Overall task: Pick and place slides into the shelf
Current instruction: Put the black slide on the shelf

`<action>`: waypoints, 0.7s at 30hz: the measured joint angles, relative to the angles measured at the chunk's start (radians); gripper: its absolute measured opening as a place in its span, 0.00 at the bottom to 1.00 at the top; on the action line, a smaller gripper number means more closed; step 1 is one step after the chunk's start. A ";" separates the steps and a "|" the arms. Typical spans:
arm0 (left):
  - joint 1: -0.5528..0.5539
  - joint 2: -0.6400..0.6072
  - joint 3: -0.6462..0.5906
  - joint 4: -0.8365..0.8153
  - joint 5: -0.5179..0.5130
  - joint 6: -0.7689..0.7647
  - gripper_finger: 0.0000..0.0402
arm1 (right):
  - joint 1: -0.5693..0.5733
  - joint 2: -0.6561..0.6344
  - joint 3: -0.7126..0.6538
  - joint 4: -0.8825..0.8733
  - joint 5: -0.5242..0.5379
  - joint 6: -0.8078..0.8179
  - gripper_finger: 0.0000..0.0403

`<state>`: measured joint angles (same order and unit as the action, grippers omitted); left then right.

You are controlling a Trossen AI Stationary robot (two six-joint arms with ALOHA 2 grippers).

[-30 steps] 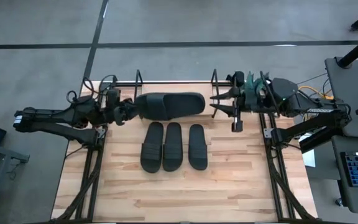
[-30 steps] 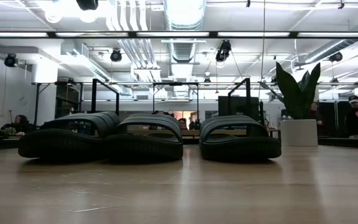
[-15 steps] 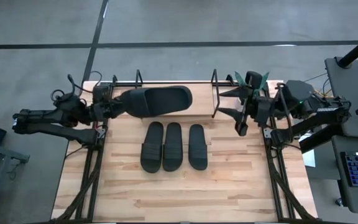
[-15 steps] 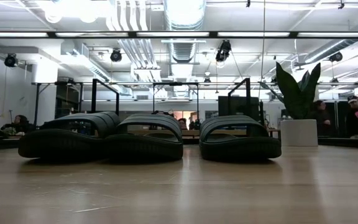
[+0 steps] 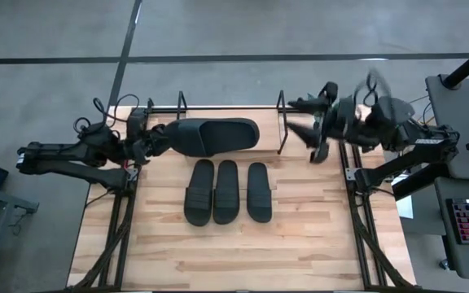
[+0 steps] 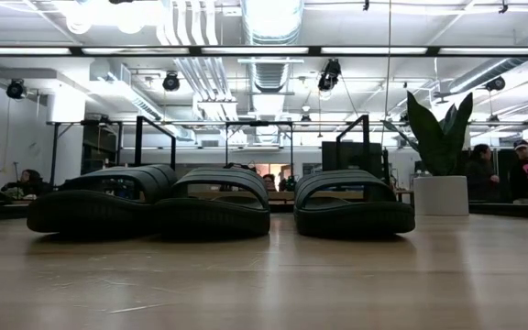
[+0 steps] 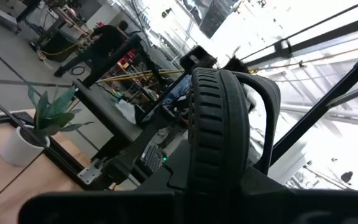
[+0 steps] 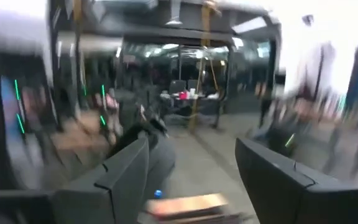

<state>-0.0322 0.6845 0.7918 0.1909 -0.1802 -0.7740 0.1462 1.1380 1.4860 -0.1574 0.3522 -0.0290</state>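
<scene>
Gripping one slide (image 5: 210, 136) over the shelf (image 5: 271, 122), left jaws pinching; right jaws spread

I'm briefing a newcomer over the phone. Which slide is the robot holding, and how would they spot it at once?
Start at the shelf, the low wire-framed rack along the table's far edge. The held slide lies lengthwise across it, its end clamped in the left gripper. Unlike the three slides standing side by side on the tabletop just in front, it is turned crosswise and sits alone.

Shelf (image 5: 271, 114) board mostly hidden; right gripper (image 5: 306, 130) blurred.
</scene>
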 joint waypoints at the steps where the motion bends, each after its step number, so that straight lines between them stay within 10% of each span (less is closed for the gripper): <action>1: 0.000 0.003 0.000 0.000 0.000 0.003 0.04 | -0.011 -0.001 0.001 -0.003 -0.002 0.117 0.57; 10: 0.000 0.020 0.000 -0.001 0.026 0.027 0.03 | -0.059 0.005 0.000 -0.217 -0.203 0.714 0.57; 21: 0.000 0.038 0.000 -0.024 0.025 0.049 0.03 | -0.059 0.054 -0.001 -0.231 -0.204 0.786 0.57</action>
<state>-0.0322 0.7223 0.7914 0.1673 -0.1548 -0.7254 0.0868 1.1920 1.4849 -0.3883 0.1481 0.7567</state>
